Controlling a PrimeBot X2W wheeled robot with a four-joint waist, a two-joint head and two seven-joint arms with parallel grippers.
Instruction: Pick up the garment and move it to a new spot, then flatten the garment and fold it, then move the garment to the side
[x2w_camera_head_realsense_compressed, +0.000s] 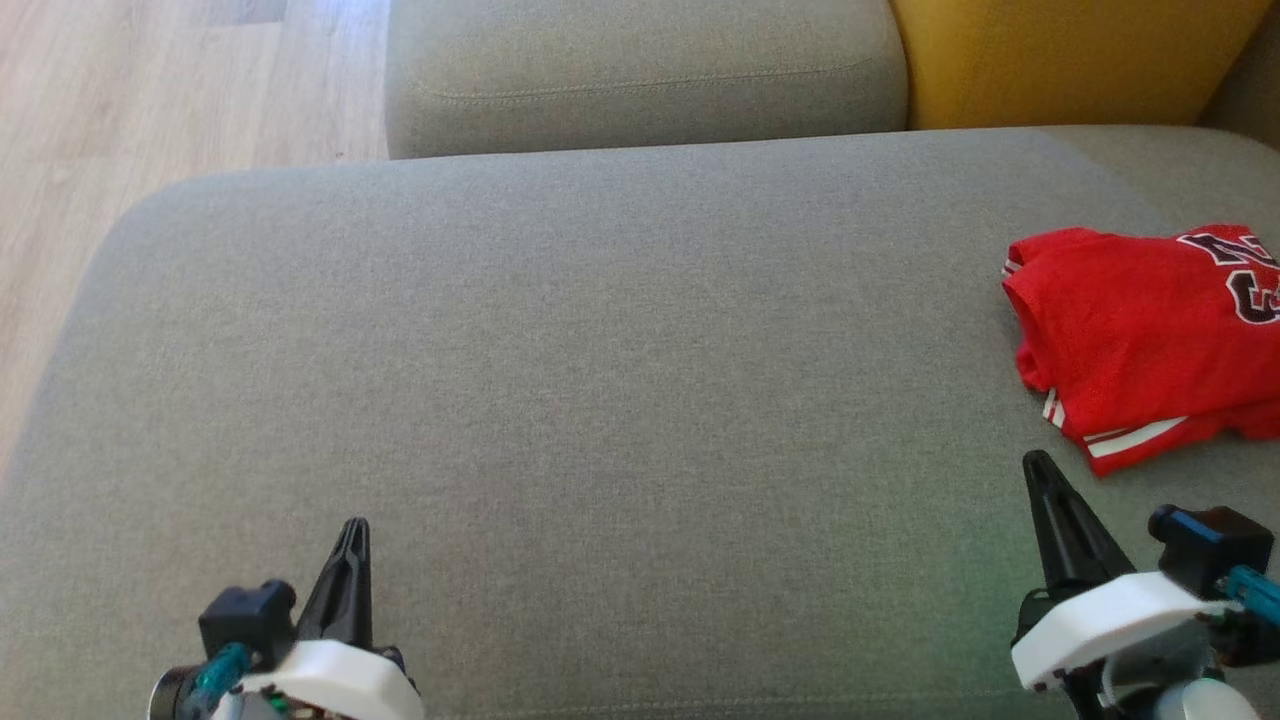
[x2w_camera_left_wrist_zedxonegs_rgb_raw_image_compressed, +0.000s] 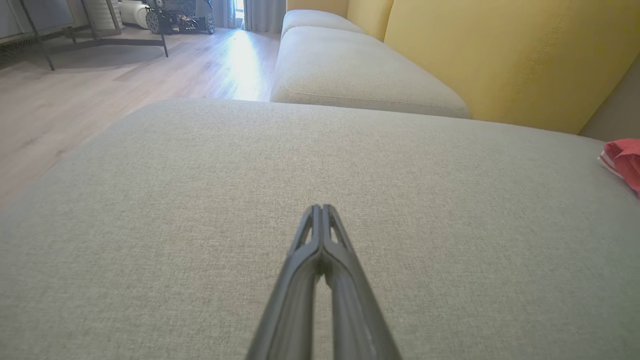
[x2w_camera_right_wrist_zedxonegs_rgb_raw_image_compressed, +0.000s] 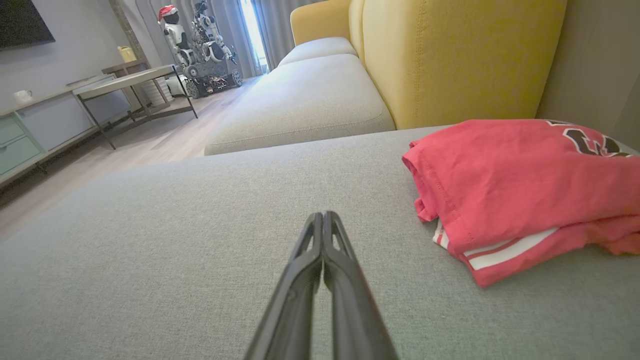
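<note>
At middle right of the head view: garment (x2w_camera_head_realsense_compressed: 1130, 330), red, folded in layers, white stripes along its lower edge, dark lettering on top. Its right part is cut off by the frame edge. It lies on the grey seat (x2w_camera_head_realsense_compressed: 600, 350), below the yellow backrest (x2w_camera_head_realsense_compressed: 1060, 60) in the upper right.

Left pincer (x2w_camera_head_realsense_compressed: 355, 528), lower left of the frame: fingers pressed together, holding nothing, well apart from the garment. Left wrist view agrees: tips meet over bare seat, and a red corner of the garment shows at the right edge, mid-height.

Right pincer (x2w_camera_head_realsense_compressed: 1040, 462), lower right: fingers together, holding nothing, tip pointing up the frame. It is near the garment's striped lower edge but apart from it. Right wrist view: joined tips at bottom centre, garment to the right of them, not touching. The layers are stacked, with the striped edge toward the camera.

Second cushion (x2w_camera_head_realsense_compressed: 640, 70) at top centre. Wood floor (x2w_camera_head_realsense_compressed: 120, 120) at upper left. Another robot (x2w_camera_right_wrist_zedxonegs_rgb_raw_image_compressed: 200, 30) stands far off at the upper left of the right wrist view.
</note>
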